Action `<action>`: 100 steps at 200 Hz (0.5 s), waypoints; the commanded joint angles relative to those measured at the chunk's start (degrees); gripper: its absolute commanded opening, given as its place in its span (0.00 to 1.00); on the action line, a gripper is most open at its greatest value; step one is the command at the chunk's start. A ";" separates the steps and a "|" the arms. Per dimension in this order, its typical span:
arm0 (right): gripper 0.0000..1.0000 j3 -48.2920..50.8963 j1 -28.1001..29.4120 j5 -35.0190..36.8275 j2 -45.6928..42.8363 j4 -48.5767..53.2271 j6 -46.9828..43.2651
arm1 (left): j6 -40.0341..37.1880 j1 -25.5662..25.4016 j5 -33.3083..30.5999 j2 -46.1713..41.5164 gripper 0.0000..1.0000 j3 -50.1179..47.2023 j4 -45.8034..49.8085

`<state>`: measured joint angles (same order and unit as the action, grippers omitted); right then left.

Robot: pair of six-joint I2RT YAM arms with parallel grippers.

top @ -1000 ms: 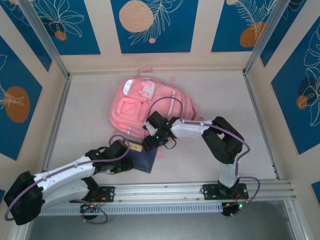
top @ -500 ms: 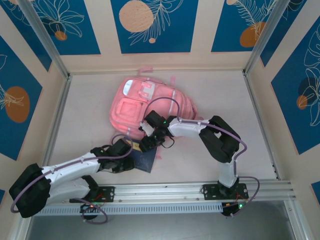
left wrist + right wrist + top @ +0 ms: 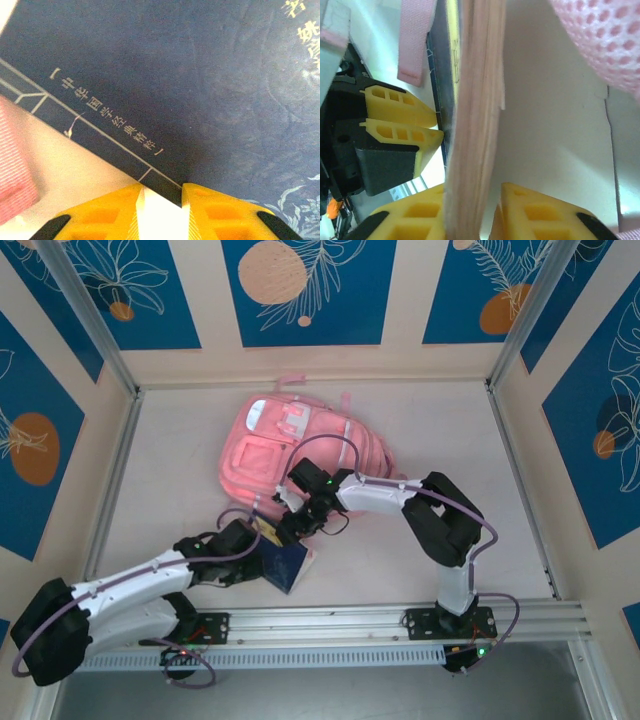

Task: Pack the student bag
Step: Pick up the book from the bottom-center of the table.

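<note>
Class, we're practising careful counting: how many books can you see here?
1. A dark blue book sits by the near edge of the pink bag, with the left claw and the right claw on it. More may be hidden inside the bag.

You are looking at a dark blue book (image 3: pixel 210 90) whose cover is carrying a slanted, bracketed line of pale Chinese characters reading 中华国学经典精粹, while larger pale characters at the upper right are running off-frame, unreadable.

The pink student bag (image 3: pixel 265 455) lies flat, front up, silvery-white patches at its far end.
</note>
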<state>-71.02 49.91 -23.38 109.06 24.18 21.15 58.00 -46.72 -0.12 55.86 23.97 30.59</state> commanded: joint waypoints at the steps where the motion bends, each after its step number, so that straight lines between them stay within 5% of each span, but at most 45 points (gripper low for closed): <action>1: 0.20 0.61 -0.03 -3.17 -3.22 -0.43 2.83 | -1.27 0.35 -4.12 -4.23 0.29 3.35 5.94; 56: 0.05 8.50 -1.89 -5.63 -9.63 -15.02 14.87 | -0.78 0.89 -10.43 -14.60 0.44 10.45 19.90; 100: 0.05 14.67 -3.46 -7.05 -17.71 -25.94 25.07 | 1.92 1.32 -15.13 -17.24 0.61 16.74 28.58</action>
<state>-58.74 47.24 -27.03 97.25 7.66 38.02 58.30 -46.13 -10.72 39.72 36.99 50.72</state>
